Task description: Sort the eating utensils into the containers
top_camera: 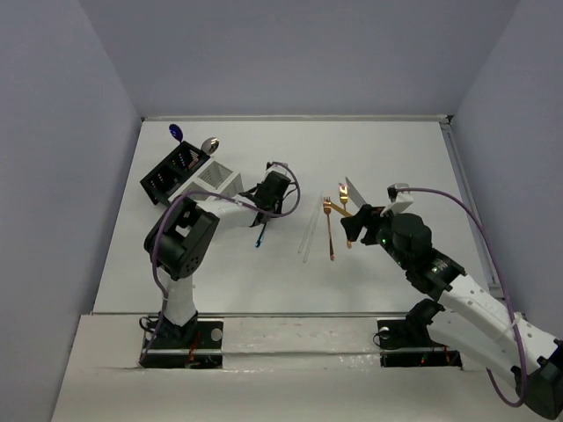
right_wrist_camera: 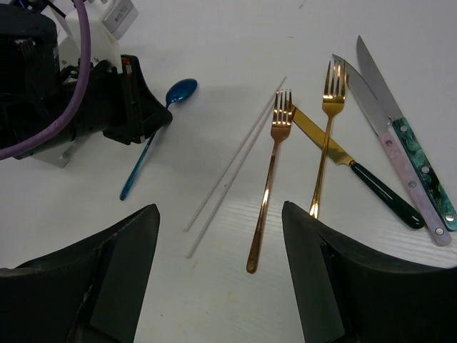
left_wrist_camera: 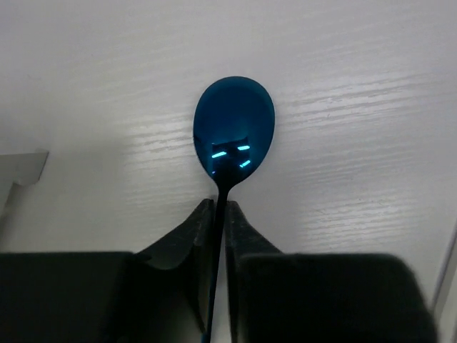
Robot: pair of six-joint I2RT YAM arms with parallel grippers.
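Near the far left corner of the desk stand the black perforated box caddy (top_camera: 169,175) and, close against its right side, the white perforated box caddy (top_camera: 214,179). A blue spoon bowl (top_camera: 177,132) and a silver spoon bowl (top_camera: 209,143) already stick up at their far ends.

Just right of them, toward the middle of the desk, the left gripper (left_wrist_camera: 220,218) is pinched tight on the thin neck of the glossy blue metal spoon (left_wrist_camera: 234,125). It grips just behind the bowl, and the long handle trails toward the near edge. The spoon sits low, and I cannot tell whether it has left the desk top.

The grip is far from the spoon's middle, so I judge the handle will want to droop or swivel. Lift slowly and straight up, keep the pinch firm, and clear the white caddy's rim before swinging toward the far left corner. Lowering it handle-first beside the other blue spoon looks the tidy choice.

Further right lie:
- a pair of thin white chopsticks (right_wrist_camera: 235,163)
- a rose-gold fork (right_wrist_camera: 268,186)
- a yellow-gold fork (right_wrist_camera: 319,179)
- a gold-bladed knife with a dark green handle (right_wrist_camera: 378,187)
- a silver knife with a pink handle (right_wrist_camera: 400,164)
- a silver knife with a marbled green handle (right_wrist_camera: 418,161), nearest the right edge

The right gripper (right_wrist_camera: 220,236) hovers over these with its fingers spread wide and nothing in them. It had best stay clear of the left arm's path.
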